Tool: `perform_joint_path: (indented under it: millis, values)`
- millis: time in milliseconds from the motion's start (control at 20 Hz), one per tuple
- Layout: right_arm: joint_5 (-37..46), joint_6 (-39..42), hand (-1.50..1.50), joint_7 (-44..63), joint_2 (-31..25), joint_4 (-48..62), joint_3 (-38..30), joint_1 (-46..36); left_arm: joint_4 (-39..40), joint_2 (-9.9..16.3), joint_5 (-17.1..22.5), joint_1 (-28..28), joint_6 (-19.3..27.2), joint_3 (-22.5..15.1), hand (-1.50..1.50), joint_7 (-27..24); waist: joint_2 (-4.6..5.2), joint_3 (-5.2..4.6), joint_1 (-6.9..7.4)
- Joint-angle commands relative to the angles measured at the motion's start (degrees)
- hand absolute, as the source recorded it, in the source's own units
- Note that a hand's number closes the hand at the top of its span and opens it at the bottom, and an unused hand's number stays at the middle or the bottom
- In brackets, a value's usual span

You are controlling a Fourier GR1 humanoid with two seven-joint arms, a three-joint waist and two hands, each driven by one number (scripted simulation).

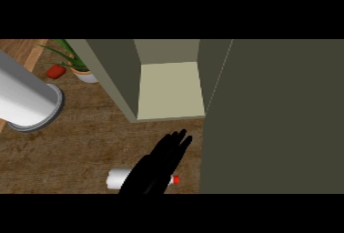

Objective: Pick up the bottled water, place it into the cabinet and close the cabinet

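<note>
Brown wood-grain counter [80, 136] fills the left and lower part of the head view. One bottle [121, 178] lies on its side near the lower edge, white body to the left, red cap [177, 179] pointing right. Its middle is hidden behind one black hand [161, 164], which comes up from the lower edge and crosses over it. The fingers look straight and close together, tips aimed up toward the cabinet, not curled round the bottle. Whether the hand touches the bottle cannot be told. Which arm the hand belongs to is also hard to make out, since no forearm shows; it sits near the middle of the view. No second hand is in sight.

One cabinet [114, 77] stands open above the hand, olive outside with a pale floor [171, 88] inside. The bottle is outside it, on the counter just below its front edge. One large olive door panel [275, 118] covers the whole right side and is cut off by the frame.

At the left, one big white cylinder [23, 98] with a grey rim is cut off by the edge. At the upper left stand one plant [77, 63] in a white pot, partly hidden by the cabinet wall, and one small red thing [55, 71] beside it, too small to identify.
</note>
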Motion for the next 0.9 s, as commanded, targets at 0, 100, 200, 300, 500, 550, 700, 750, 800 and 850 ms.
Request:
perform_joint_path:
  millis: [0, 100, 200, 300, 500, 550, 700, 750, 800, 850]
  values:
    - [-0.39, 0.16, -1.50, 2.99, 0.02, -7.34, 3.99, 5.73, 4.21, -6.12, -9.17, -3.12, 2.50, -11.62, -1.50, 12.89, -0.11, -0.25, 0.60]
    - [-1.36, 1.70, -1.50, 1.32, -1.51, -11.26, 3.55, 12.28, 4.70, -6.24, -11.13, -3.56, 4.07, -15.32, -1.50, 18.20, 0.01, -0.25, 0.99]
    - [-0.33, 1.05, -1.50, 1.20, -1.04, -13.83, 4.22, 13.87, 7.85, -6.31, -13.48, -5.90, 6.53, -18.59, -1.50, 22.38, 0.24, -0.31, 1.52]
    - [0.52, -0.40, -1.50, 5.05, -0.85, -19.84, 6.78, 15.56, 7.58, -6.36, -12.57, -8.42, 5.58, -19.90, -1.50, 27.75, 0.32, -0.37, 1.77]
    - [3.05, 1.59, -1.50, -0.36, -2.21, -21.38, 9.33, 24.16, 11.98, -6.35, -11.47, -10.24, 9.07, -18.84, -1.50, 27.97, 0.46, -0.37, 2.15]
    - [5.33, -0.41, -1.50, 1.89, -1.17, -22.56, 11.55, 23.40, 13.90, -6.37, -11.47, -8.82, 11.25, -18.00, -1.50, 25.48, 0.52, -0.41, 2.46]
    - [7.65, 1.03, -1.50, -3.49, -2.01, -21.56, 13.26, 26.50, 14.77, -6.40, -11.20, -8.69, 13.52, -19.86, -1.50, 28.53, 0.46, -0.39, 2.34]
    - [5.32, 1.59, -1.50, -2.94, -3.55, -23.20, 11.61, 28.72, 14.28, -3.35, -10.00, -7.82, 11.61, -13.38, -1.50, 23.47, 0.48, -0.39, 2.45]
    - [7.57, 1.10, -1.50, -4.33, -3.38, -25.06, 14.86, 32.85, 12.55, -3.60, -12.06, -6.73, 10.57, -15.60, -1.50, 26.01, 0.28, -0.40, 2.20]
    - [8.13, 0.81, -1.50, -3.82, -3.34, -23.18, 14.87, 29.96, 14.98, -3.55, -8.91, -9.11, 9.62, -10.89, -1.50, 23.15, 0.51, -0.41, 2.50]
